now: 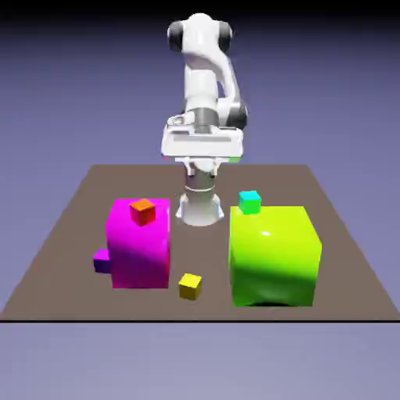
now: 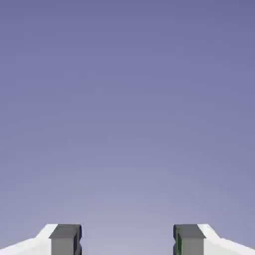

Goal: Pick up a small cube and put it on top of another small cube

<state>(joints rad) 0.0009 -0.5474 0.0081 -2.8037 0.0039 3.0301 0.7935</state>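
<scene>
The tiny yellow cube (image 1: 190,286) lies on the brown table (image 1: 344,234) near its front edge, between the two big blocks. On top of the magenta block (image 1: 141,246) rests the tiny orange cube (image 1: 142,211). My gripper (image 1: 201,158) hangs high over the far side of the table, well behind and above both cubes. In the hand view the gripper (image 2: 127,241) is open, its grey fingertips (image 2: 64,240) wide apart with nothing between them. Only the blue-violet backdrop shows there, and neither cube.
A big lime block (image 1: 275,256) stands at the exterior view's right with a tiny cyan cube (image 1: 249,202) at its far top edge. A tiny purple cube (image 1: 101,260) sits against the magenta block's left side.
</scene>
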